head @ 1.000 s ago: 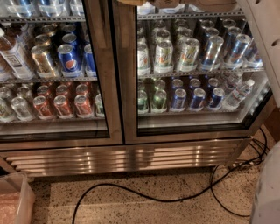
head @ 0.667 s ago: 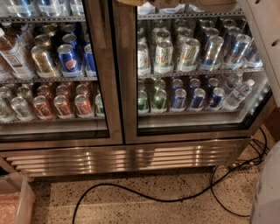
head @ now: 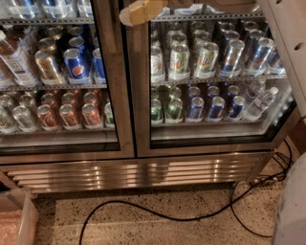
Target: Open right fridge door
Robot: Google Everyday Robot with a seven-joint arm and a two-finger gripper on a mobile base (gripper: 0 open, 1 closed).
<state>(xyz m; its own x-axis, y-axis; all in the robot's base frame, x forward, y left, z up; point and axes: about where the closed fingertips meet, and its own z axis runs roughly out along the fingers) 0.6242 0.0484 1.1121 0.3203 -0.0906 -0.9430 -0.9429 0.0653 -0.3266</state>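
Speckled floor (head: 191,210), carrying:
- black cable (head: 143,214) curving from the bottom edge toward the right edge, looped there
- clear plastic bin (head: 16,217) in the bottom-left corner
- fridge base grille (head: 138,172) along the far edge

Upper right shelf (head: 215,79): upright cans (head: 208,57) in rows. Lower right shelf (head: 205,120): more cans, tilted bottle (head: 260,103) at the right end.

Gripper (head: 138,12) at the top edge, in front of the right fridge door (head: 139,95) frame.

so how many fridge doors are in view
2: the left fridge door and, beside it, the right fridge door. The gripper is at the top edge, where they meet.
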